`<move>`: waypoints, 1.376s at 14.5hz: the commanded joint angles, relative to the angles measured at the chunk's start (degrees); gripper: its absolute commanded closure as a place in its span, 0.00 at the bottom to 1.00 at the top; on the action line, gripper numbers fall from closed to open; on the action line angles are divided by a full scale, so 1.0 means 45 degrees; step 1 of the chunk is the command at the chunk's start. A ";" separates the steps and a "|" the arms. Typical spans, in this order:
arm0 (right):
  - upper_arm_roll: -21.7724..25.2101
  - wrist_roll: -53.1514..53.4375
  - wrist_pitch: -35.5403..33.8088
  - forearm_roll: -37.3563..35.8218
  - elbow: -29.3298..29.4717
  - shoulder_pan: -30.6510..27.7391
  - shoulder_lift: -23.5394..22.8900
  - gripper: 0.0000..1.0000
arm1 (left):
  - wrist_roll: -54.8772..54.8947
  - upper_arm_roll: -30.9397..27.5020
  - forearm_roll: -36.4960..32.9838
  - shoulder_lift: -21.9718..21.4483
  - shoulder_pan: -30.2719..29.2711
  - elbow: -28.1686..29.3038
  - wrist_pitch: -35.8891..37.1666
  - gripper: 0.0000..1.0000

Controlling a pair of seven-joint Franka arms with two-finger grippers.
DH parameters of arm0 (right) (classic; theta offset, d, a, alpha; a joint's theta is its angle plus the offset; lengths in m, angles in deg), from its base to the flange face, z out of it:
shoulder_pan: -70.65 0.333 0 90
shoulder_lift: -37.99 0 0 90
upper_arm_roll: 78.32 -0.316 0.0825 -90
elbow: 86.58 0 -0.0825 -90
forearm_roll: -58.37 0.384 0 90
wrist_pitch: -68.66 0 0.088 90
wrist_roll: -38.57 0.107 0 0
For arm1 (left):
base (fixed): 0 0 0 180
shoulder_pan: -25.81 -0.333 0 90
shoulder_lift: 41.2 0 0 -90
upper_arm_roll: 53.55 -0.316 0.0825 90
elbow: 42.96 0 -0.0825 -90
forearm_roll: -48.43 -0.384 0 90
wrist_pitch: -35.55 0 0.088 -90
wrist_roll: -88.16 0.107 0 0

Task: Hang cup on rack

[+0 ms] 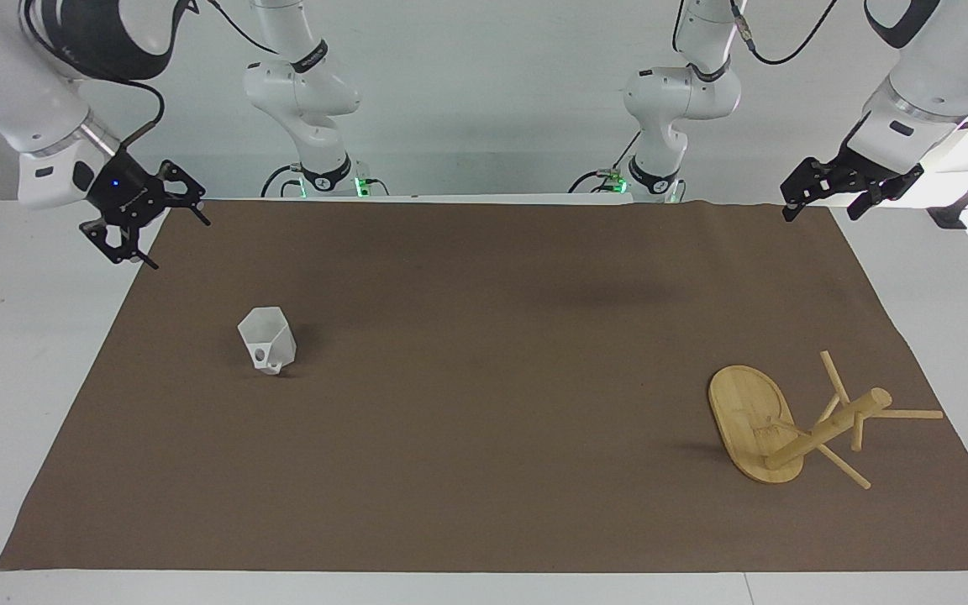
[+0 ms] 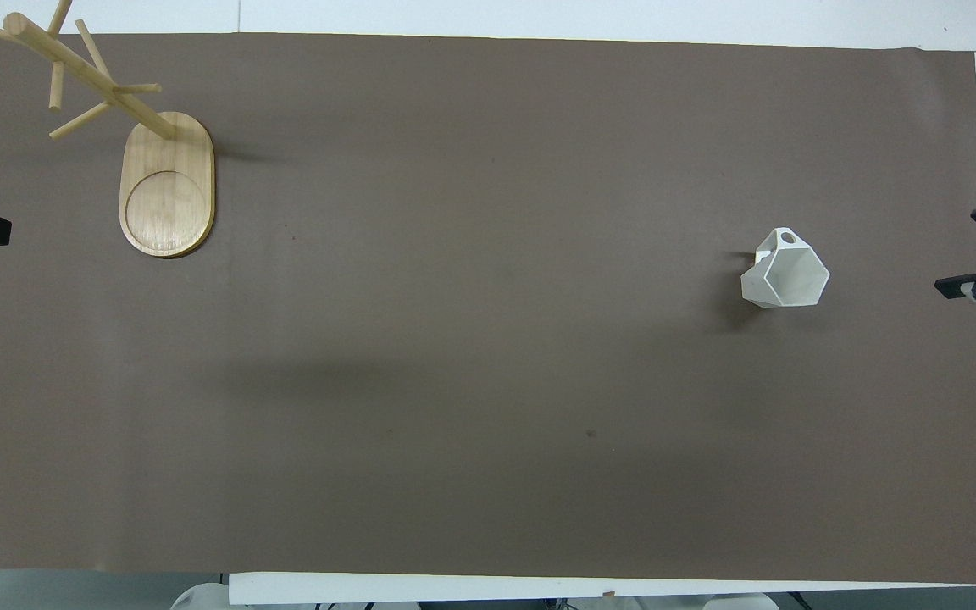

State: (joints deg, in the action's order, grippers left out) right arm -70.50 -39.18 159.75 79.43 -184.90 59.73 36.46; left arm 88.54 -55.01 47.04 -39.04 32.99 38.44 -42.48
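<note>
The white faceted cup (image 1: 267,340) (image 2: 784,271) stands rim up on the brown mat toward the right arm's end, its small handle turned away from the robots. The bamboo rack (image 1: 751,418) (image 2: 166,186) stands on its oval base toward the left arm's end, farther from the robots than the cup, its pegs bare. My right gripper (image 1: 181,244) (image 2: 956,254) hangs open and empty over the mat's edge at the right arm's end, apart from the cup. My left gripper (image 1: 820,214) waits open and empty over the mat's end on its own side.
The brown mat (image 1: 484,470) covers most of the white table (image 1: 22,353). Bare white table strips lie at both ends. Nothing stands between the cup and the rack.
</note>
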 commanded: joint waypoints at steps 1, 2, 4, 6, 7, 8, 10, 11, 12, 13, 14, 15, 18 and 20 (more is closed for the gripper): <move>-0.0058 -0.4799 -0.1291 0.2227 0.1062 -0.2118 -0.2191 0.00 | -0.0045 -0.0028 -0.0064 -0.0403 0.0045 0.0544 -0.0276 0.00; -0.0077 -0.6089 -0.1761 0.2852 0.1395 -0.2724 -0.3069 0.00 | -0.0045 -0.0028 -0.0064 -0.0403 0.0026 0.0544 -0.0276 0.00; -0.0175 -0.8045 -0.2757 0.4568 0.1904 -0.3663 -0.5099 0.00 | -0.0045 -0.0028 -0.0064 -0.0422 0.0045 0.0544 -0.0276 0.00; -0.0466 -0.9881 -0.3694 0.5861 0.2857 -0.4115 -0.7227 0.00 | -0.0045 -0.0028 -0.0064 -0.0403 0.0045 0.0525 -0.0276 0.00; -0.1009 -1.0548 -0.4105 0.6292 0.3443 -0.4465 -0.8205 0.00 | -0.0045 -0.0028 -0.0064 -0.0403 0.0045 0.0544 -0.0276 0.00; -0.1750 -1.0883 -0.4303 0.6490 0.3971 -0.4875 -0.9124 0.00 | -0.0045 -0.0028 -0.0064 -0.0403 0.0045 0.0544 -0.0276 0.00; -0.2614 -1.1295 -0.4266 0.6453 0.4152 -0.5191 -0.9776 0.00 | -0.0045 -0.0028 -0.0064 -0.0403 0.0045 0.0544 -0.0276 0.00; -0.2616 -1.1684 -0.4169 0.6414 0.4036 -0.5075 -0.9778 0.00 | -0.0045 -0.0028 -0.0064 -0.0403 0.0045 0.0544 -0.0276 0.00; -0.2617 -1.2210 -0.3936 0.6414 0.3822 -0.4939 -0.9758 0.00 | -0.0045 -0.0028 -0.0064 -0.0403 0.0026 0.0544 -0.0295 0.00; -0.2617 -1.2505 -0.3566 0.6413 0.3356 -0.4899 -0.9700 0.00 | -0.0045 -0.0028 -0.0064 -0.0403 0.0045 0.0544 -0.0276 0.00; -0.2617 -1.2624 -0.3369 0.6472 0.3081 -0.4898 -0.9641 0.00 | -0.0045 -0.0028 -0.0064 -0.0403 0.0045 0.0544 -0.0276 0.00; -0.2617 -1.2934 -0.3387 0.6472 0.2807 -0.4898 -0.9544 0.00 | -0.0045 -0.0028 -0.0064 -0.0403 0.0045 0.0544 -0.0276 0.00; -0.2617 -1.3929 -0.3387 0.6530 0.2164 -0.4879 -0.9330 0.00 | -0.0045 -0.0009 -0.0064 -0.0403 0.0045 0.0544 -0.0276 0.00; -0.2636 -1.4285 -0.3192 0.6570 0.0993 -0.4898 -0.8978 0.00 | -0.0026 -0.0028 -0.0064 -0.0403 0.0026 0.0544 -0.0276 0.00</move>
State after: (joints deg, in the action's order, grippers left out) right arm -81.86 -100.82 143.49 107.89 -173.42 38.24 -7.21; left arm 88.54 -55.01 47.04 -39.04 32.99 38.45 -42.48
